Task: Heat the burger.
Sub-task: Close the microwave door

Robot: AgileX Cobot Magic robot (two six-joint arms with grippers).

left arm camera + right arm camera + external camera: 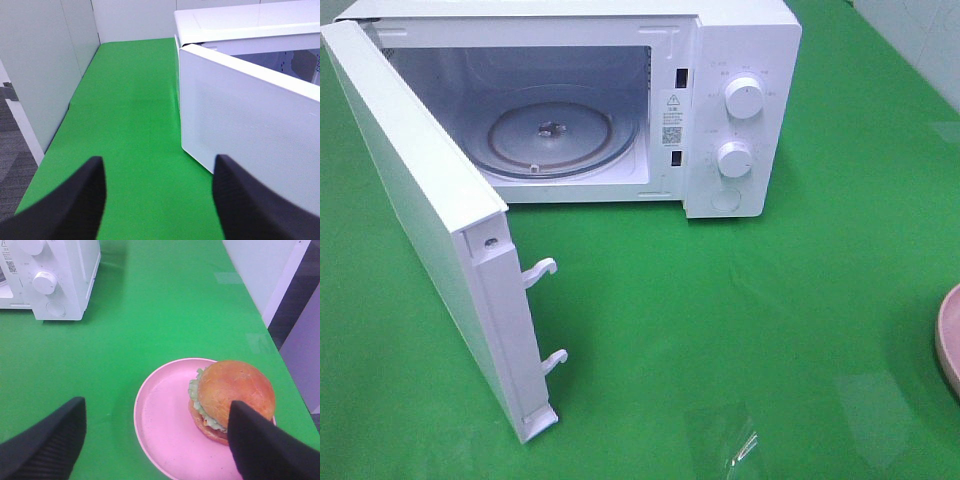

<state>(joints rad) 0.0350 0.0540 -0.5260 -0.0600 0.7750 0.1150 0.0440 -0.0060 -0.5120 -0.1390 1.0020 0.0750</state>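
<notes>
Exterior high: white microwave (620, 100) sits at the back of the green table (770, 330), door (430, 220) swung fully open toward the camera on the left side. Two latch hooks (542, 270) stick out from the door's free edge. Cavity holds only the glass turntable (550, 135). Control panel on the right has two round knobs (744, 98), one above the other. Only a sliver of the pink plate (949, 340) shows at the right edge; the burger is out of frame here. No arms visible in this view. A clear tape patch (735, 440) glints on the cloth near the front edge.

Left wrist: left gripper (157, 192) hangs over bare green cloth, both dark fingers (75, 205) apart with nothing between them, jaws released. The open door's outer face (250, 130) is just beside the gripper, running across that side of its path. White partition panels (45, 60) border the far side of the table.

Right wrist: right gripper (155, 440) is above the pink plate (165, 425), jaws spread wide, gripping nothing. The burger (230, 397) sits on the plate, off-centre toward the table's edge side, upright, lettuce showing under the top bun. One finger (265, 445) overlaps the burger's near edge in the picture; contact cannot be told. Microwave's panel corner (55, 285) is well apart from the plate, open green cloth between them.
</notes>
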